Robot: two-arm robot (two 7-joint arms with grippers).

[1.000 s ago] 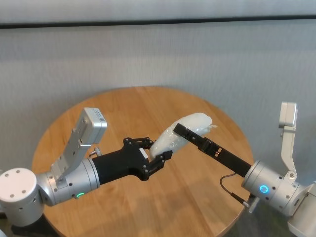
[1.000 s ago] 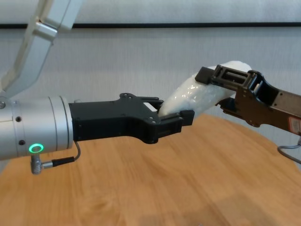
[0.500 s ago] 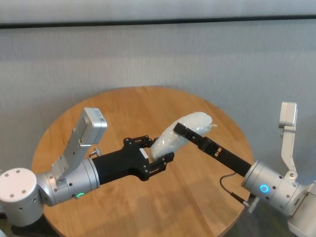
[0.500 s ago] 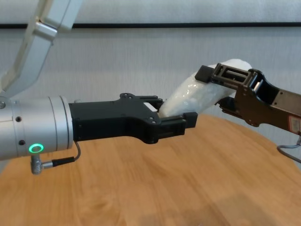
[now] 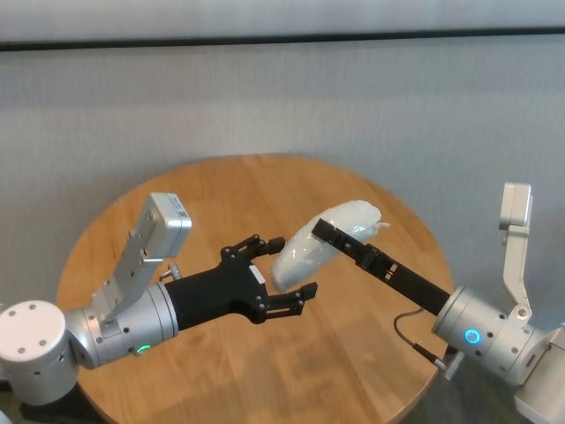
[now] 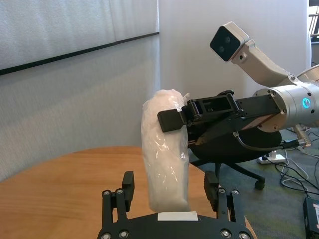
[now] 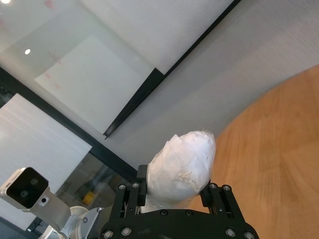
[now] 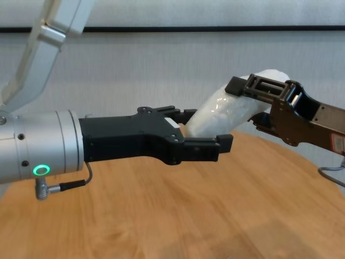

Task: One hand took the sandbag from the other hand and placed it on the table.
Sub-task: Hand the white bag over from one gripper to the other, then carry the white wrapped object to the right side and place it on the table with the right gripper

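The white plastic-wrapped sandbag (image 5: 300,254) hangs tilted above the round wooden table (image 5: 221,194). My right gripper (image 5: 340,225), the one with the blue ring light, is shut on the sandbag's upper end (image 8: 221,110). My left gripper (image 5: 291,265), the one with the green light, is open, its fingers spread on either side of the bag's lower end without pinching it. The left wrist view shows the sandbag (image 6: 164,159) upright between my open left fingers (image 6: 128,181), with the right gripper clamped near its top. The right wrist view shows the sandbag (image 7: 184,164) filling the right gripper (image 7: 177,186).
A grey wall runs behind the table. The left wrist view shows a black office chair (image 6: 224,149) and floor cables (image 6: 299,169) beyond the table's edge. Bare tabletop (image 8: 161,216) lies under both arms.
My left gripper's fingers have spread open and let go of the sandbag's lower end. My right gripper keeps its hold; the bag has barely moved.
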